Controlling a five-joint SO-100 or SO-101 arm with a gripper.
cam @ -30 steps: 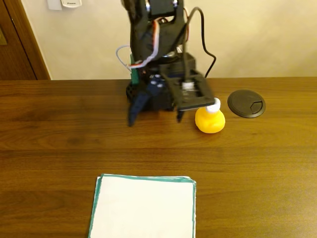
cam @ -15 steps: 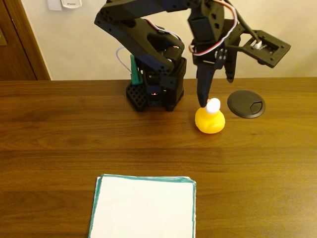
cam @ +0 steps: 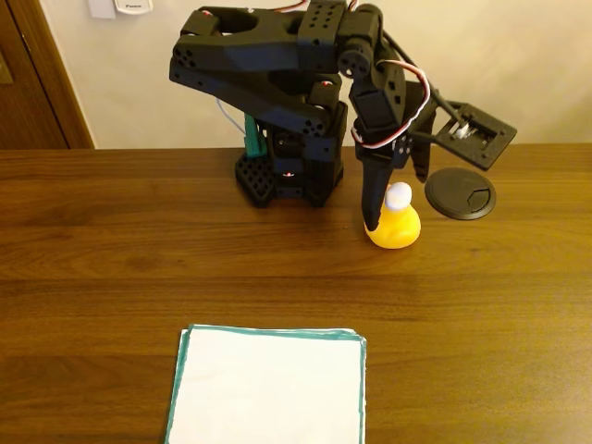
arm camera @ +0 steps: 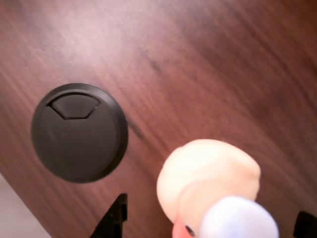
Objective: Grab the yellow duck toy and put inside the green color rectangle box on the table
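The yellow duck toy (cam: 396, 227) with its white top stands on the table (cam: 111, 240), right of the arm's base. My gripper (cam: 399, 201) hangs over it, open, with one dark finger (cam: 372, 211) down at the duck's left side and the other finger (cam: 424, 165) higher on its right. In the wrist view the duck (arm camera: 208, 173) sits between the two fingertips (arm camera: 114, 220) of the gripper (arm camera: 208, 225), pale and blurred. The green color rectangle box (cam: 268, 384), a white sheet with a green border, lies flat at the front edge, well apart from the duck.
A round black cable cap (cam: 460, 192) is set in the table just right of the duck, also seen as the black cap (arm camera: 79, 131) in the wrist view. The arm's base (cam: 287, 176) stands at the back by the wall. Bare wood lies between duck and sheet.
The arm unfolded from over its base, swung right over the duck and came down, so the open fingers now straddle the duck. The duck has not moved.
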